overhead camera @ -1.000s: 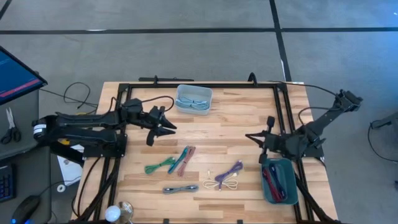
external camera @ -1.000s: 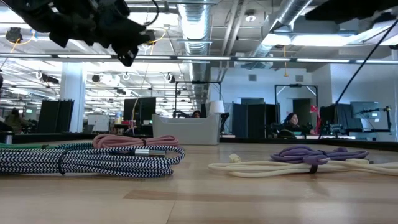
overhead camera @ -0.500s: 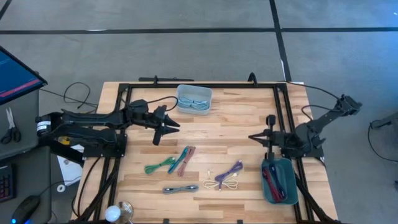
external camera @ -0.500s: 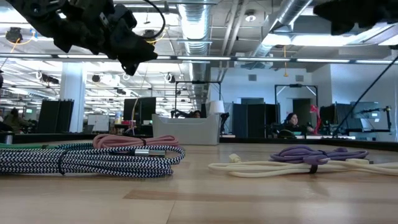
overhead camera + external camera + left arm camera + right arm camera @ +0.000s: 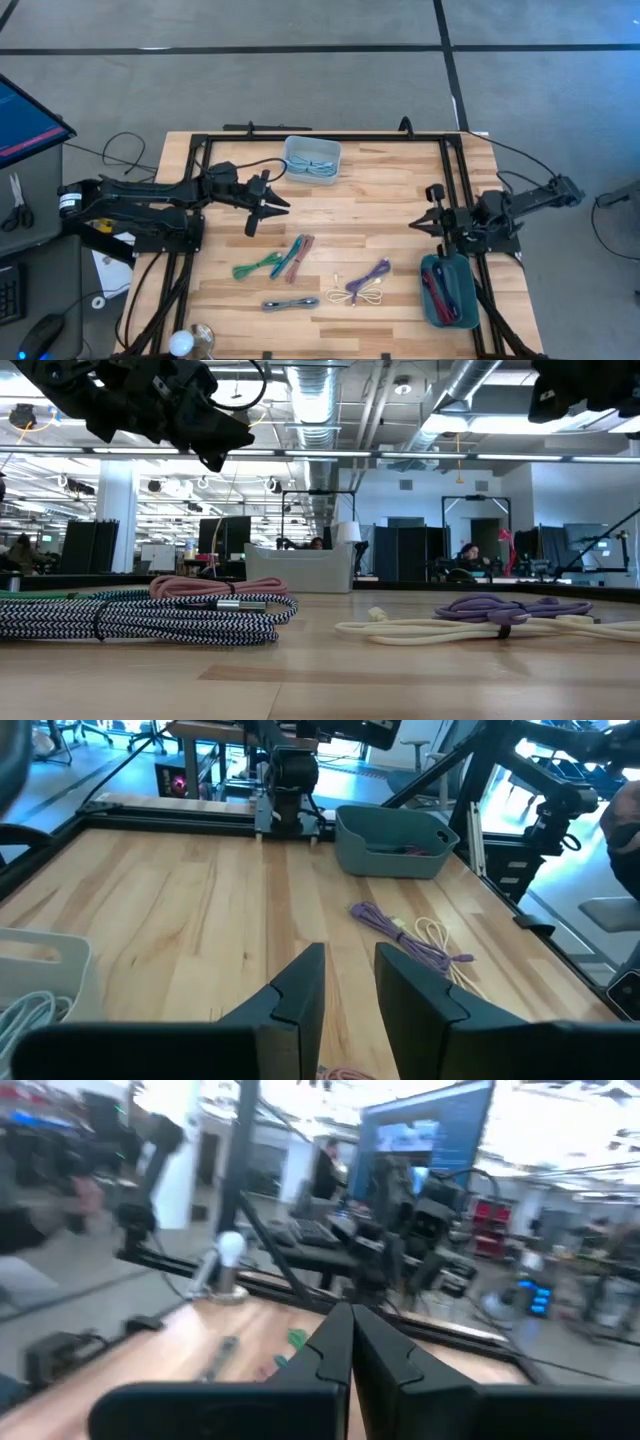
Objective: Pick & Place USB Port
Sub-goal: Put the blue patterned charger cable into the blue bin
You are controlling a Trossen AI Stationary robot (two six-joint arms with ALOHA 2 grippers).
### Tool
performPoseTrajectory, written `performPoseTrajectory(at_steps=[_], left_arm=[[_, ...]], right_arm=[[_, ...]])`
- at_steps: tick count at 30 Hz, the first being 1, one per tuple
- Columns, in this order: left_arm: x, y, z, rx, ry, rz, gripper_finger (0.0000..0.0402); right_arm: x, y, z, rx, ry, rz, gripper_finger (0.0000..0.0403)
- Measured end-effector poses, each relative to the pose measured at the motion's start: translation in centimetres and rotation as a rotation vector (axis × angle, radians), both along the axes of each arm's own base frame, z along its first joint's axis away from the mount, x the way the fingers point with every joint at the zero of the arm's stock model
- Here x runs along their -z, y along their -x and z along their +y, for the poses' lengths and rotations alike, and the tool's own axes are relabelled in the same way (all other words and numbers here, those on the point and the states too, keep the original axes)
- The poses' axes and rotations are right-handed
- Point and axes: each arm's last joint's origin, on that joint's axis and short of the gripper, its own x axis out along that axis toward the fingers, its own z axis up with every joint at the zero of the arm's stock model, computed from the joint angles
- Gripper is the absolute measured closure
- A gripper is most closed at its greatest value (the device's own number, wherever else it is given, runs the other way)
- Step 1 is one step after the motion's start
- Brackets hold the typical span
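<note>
Cables lie loose in the middle of the surface (image 5: 380,195): green cable (image 5: 258,266), pink cable (image 5: 300,256), purple cable (image 5: 371,273). Left claw (image 5: 268,204) hangs over bare wood behind them, fingers a little apart, empty. It should open wider, then move toward the near edge and down onto one. Right claw (image 5: 432,222) is closed, waiting by the teal bin (image 5: 450,292).

Bare wood is lying open across the middle of the surface (image 5: 380,195), between the left claw (image 5: 268,206) and the right claw (image 5: 428,222), giving a clear lane. Toward the near edge, cables are crowding the way: the green cable (image 5: 258,266), the pink cable (image 5: 301,255), the striped cable (image 5: 290,303), the purple cable (image 5: 372,272) and the cream cable (image 5: 364,294). The light bin (image 5: 311,160) is blocking the far edge; the teal bin (image 5: 449,290) is filling the near right corner.
</note>
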Motion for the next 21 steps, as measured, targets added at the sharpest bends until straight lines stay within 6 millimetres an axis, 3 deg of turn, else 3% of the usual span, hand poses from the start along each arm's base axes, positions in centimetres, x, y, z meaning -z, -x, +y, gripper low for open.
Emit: performPoseTrajectory(at_steps=[7,17,21], left_arm=[[0.0,0.0,0.0,0.000,0.003,0.000,0.0311],[0.0,0.0,0.0,0.000,0.002,-0.001,0.0312],[0.0,0.0,0.0,0.000,0.003,-0.001,0.0312]], right_arm=[[0.3,-0.3,-0.9,0.015,-0.092,0.041,0.0403],[0.2,-0.3,-1.1,-0.137,-0.051,0.028,0.0403],[0.0,-0.3,-1.3,-0.121,-0.067,0.012,0.0403]])
